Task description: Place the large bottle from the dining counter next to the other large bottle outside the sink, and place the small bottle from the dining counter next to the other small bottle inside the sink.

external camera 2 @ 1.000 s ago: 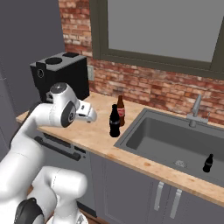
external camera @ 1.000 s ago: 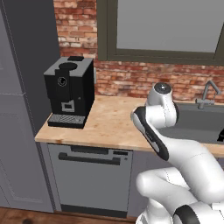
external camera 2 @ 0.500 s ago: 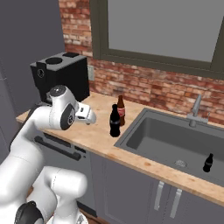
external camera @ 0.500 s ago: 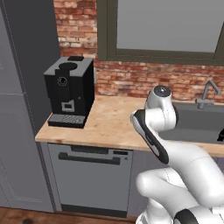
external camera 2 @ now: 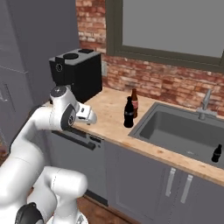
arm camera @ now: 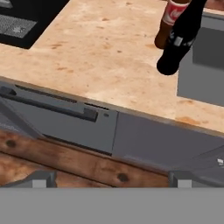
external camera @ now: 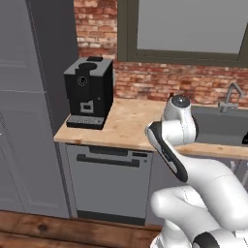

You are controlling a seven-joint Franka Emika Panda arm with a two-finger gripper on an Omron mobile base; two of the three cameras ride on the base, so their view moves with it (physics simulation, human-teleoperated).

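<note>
Left base view: you are looking at a wooden-topped bench (external camera: 127, 123) running along a brick wall (external camera: 160, 82). A black coffee machine (external camera: 88, 92) is standing at its left end. A grey dishwasher front (external camera: 109, 181) is sitting below it. The white arm (external camera: 177, 140) is rising from the lower right, blocking much of the sink (external camera: 220, 128); the chrome faucet (external camera: 231, 96) is showing behind it.

Right base view: you are seeing the large bottle (external camera 2: 128, 113), all black, standing upright on the bench just left of the sink (external camera 2: 183, 135), outside the basin. The other large bottle (external camera 2: 134, 103), brown with a red label, is standing just behind it, close beside. The other small bottle (external camera 2: 216, 153), tiny and black, is standing inside the basin near its right side. The hand (external camera 2: 89, 116) is hanging over the bench's front edge, well apart from the bottles, holding nothing.

Hand view: you are looking down at the bench edge and the dishwasher front (arm camera: 57, 116). The large bottle (arm camera: 179, 41) and the other large bottle (arm camera: 168, 24) are leaning across the upper right, side by side. The two fingertips (arm camera: 37, 180) are standing wide apart, empty.
</note>
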